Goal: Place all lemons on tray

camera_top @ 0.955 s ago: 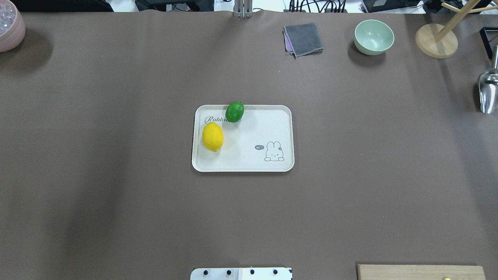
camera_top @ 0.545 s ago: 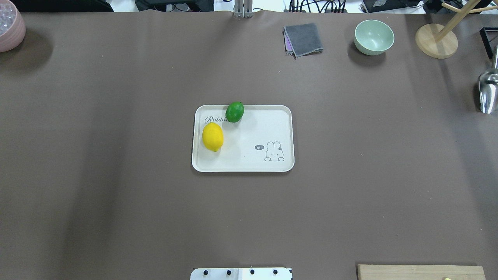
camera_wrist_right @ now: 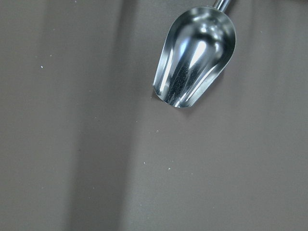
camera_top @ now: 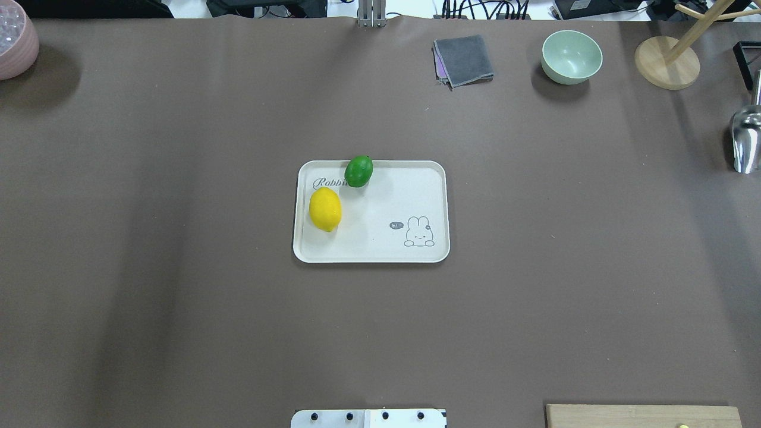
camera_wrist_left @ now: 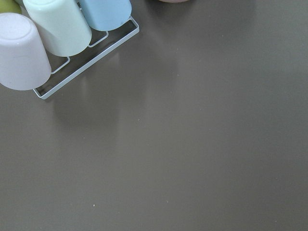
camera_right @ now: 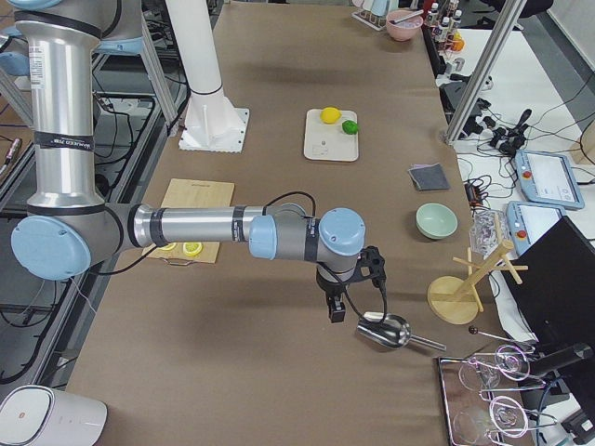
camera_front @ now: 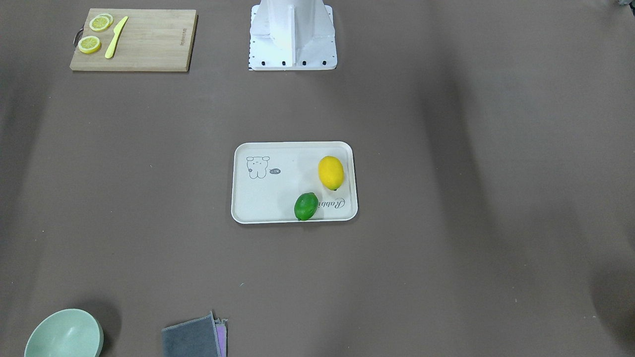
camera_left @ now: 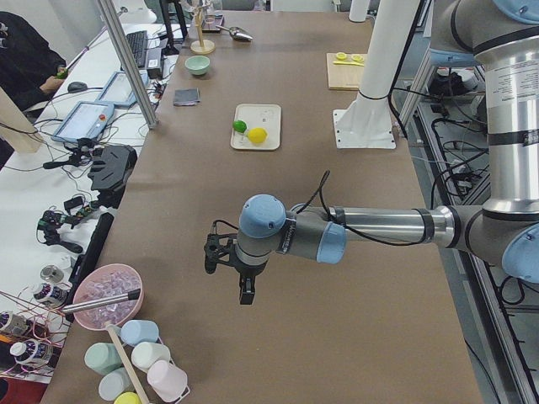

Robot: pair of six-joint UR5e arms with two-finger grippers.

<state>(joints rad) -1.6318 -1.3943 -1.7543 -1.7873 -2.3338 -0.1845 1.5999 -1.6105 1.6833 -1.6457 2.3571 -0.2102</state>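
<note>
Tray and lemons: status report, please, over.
Left claw, right claw far off at table ends, both open. Yellow lemon, green lemon both on tray, green by rim. No obstruction seen.

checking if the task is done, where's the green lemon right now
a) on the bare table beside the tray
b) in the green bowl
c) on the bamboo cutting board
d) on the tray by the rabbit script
D: the green lemon sits on the tray against its far rim, covering the end of the Rabbit script, near the yellow lemon.
</note>
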